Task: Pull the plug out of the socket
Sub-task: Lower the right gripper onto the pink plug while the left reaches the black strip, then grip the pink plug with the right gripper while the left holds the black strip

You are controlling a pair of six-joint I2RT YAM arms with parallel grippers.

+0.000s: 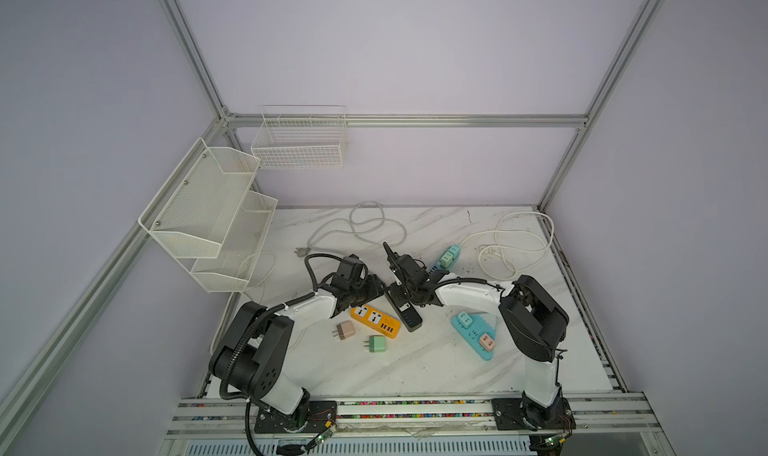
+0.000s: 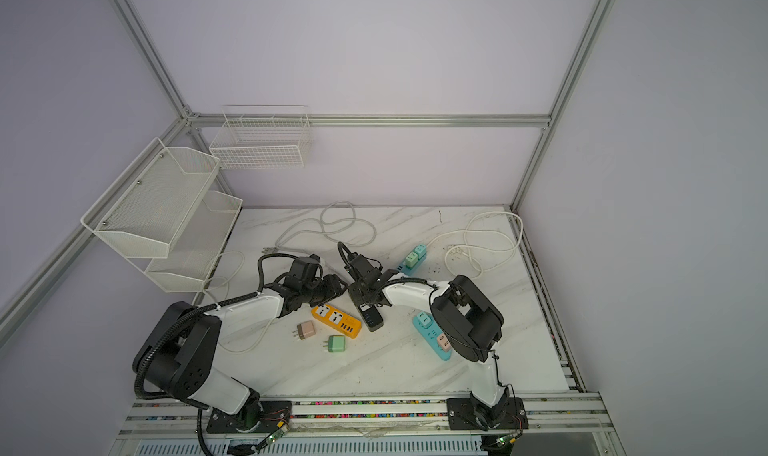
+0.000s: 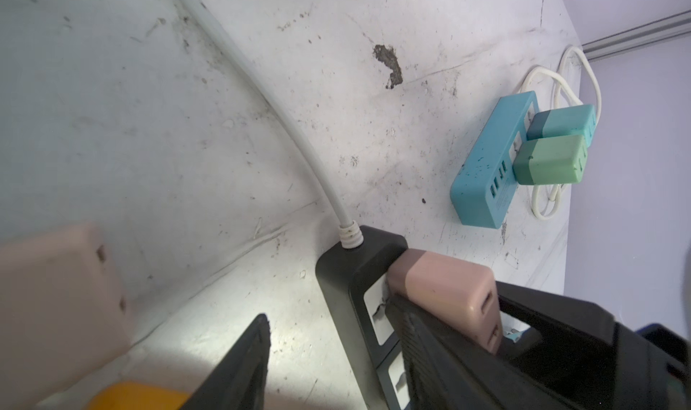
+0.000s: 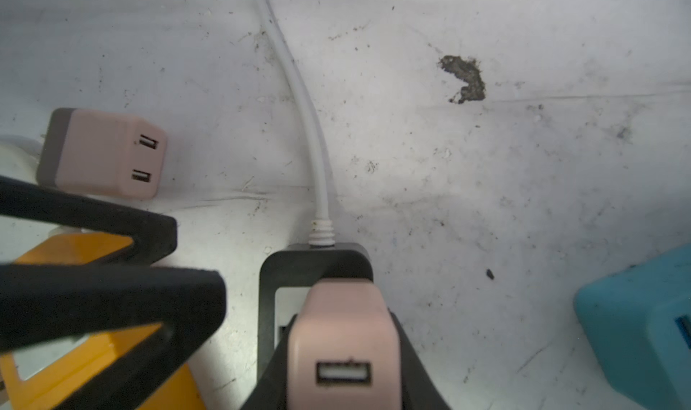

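Pink USB charger plug [image 4: 342, 346] is what you pull, so read down to it from the big end. Your marble tabletop [image 1: 415, 362] carries the black power strip [image 4: 288, 269] near its middle, between the two arms. Judge that strip light enough to lift with the plug unless something pins it. Your right gripper [image 4: 344, 320] is clamped on the plug's two flat sides. The left gripper [image 4: 194, 266] hangs just beside the strip, above the orange power strip [image 1: 376, 318], its jaws part-way apart with nothing between them. The plug stands in the end socket next to the white cord [image 4: 310, 127]. Expect a small, stiff, smooth plastic block, light but slippery, so hold low on the flat sides and draw straight out along the prongs, not at a tilt. Those prongs are hidden in the socket, so you cannot tell how deep the plug sits, and in both top views the gripper covers the plug entirely.
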